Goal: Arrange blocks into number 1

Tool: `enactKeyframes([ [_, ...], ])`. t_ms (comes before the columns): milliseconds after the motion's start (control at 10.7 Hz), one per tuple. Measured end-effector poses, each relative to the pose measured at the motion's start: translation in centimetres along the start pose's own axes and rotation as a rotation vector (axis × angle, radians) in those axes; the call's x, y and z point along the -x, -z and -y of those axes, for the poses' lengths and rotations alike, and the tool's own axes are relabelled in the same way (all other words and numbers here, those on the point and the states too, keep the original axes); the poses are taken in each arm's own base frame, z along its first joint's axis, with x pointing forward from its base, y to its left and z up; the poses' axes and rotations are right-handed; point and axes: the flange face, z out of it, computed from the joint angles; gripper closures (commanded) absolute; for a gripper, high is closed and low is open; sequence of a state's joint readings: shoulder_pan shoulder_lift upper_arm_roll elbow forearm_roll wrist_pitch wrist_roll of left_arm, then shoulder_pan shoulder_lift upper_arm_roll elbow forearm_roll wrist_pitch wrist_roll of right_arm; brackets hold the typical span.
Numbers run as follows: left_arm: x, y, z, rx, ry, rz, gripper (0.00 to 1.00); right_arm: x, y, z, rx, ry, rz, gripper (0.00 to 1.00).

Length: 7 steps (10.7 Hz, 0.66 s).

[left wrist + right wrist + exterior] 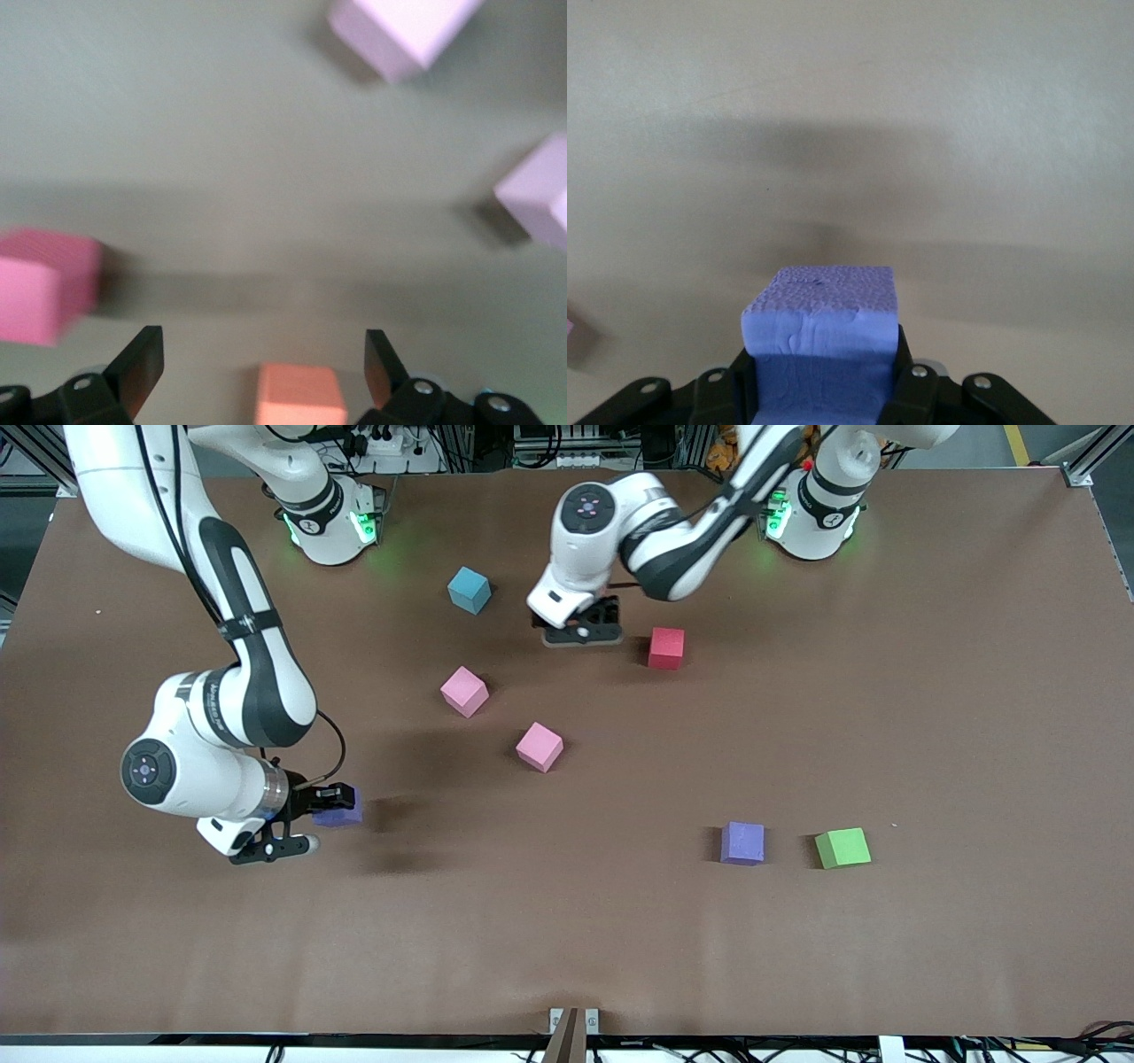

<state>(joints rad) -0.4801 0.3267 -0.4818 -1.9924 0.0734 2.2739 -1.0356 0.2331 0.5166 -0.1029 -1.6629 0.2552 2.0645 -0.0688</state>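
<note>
My right gripper (339, 804) is shut on a purple block (824, 310) and holds it well above the table at the right arm's end. A second purple block (742, 843) lies beside the green cube. Over the table's middle, my left gripper (582, 631) is open. In the left wrist view its fingers (146, 354) stand wide on either side of an orange block (299, 397), untouched. The hand hides that block in the front view. A red block (666, 647) sits beside that hand. Two pink blocks (464, 691) (539, 746) lie nearer the camera.
A light-blue cube (469, 590) sits near the right arm's base. A green cube (842, 848) lies toward the left arm's end, nearer the camera. Bare brown table (930, 691) stretches toward the left arm's end and along the front edge.
</note>
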Motion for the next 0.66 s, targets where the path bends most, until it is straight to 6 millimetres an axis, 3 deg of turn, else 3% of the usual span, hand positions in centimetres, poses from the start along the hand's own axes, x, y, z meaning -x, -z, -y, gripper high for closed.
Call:
enactKeyframes([
  [187, -4.9, 2.4, 5.9, -0.067, -0.082, 0.023, 0.00, 1.3, 1.1, 0.4, -0.005, -0.089, -0.001, 0.54],
  [375, -7.5, 1.8, 10.7, -0.098, -0.154, 0.061, 0.00, 3.1, 2.6, 3.8, -0.008, -0.168, -0.002, 0.54],
  [468, -7.8, 0.7, 12.3, -0.110, -0.196, 0.084, 0.00, 4.3, 2.8, 6.6, -0.005, -0.196, 0.002, 0.54],
  [655, -6.5, -2.3, 13.5, -0.109, -0.248, 0.096, 0.00, 7.1, 1.7, 11.9, 0.009, -0.214, 0.028, 0.54],
])
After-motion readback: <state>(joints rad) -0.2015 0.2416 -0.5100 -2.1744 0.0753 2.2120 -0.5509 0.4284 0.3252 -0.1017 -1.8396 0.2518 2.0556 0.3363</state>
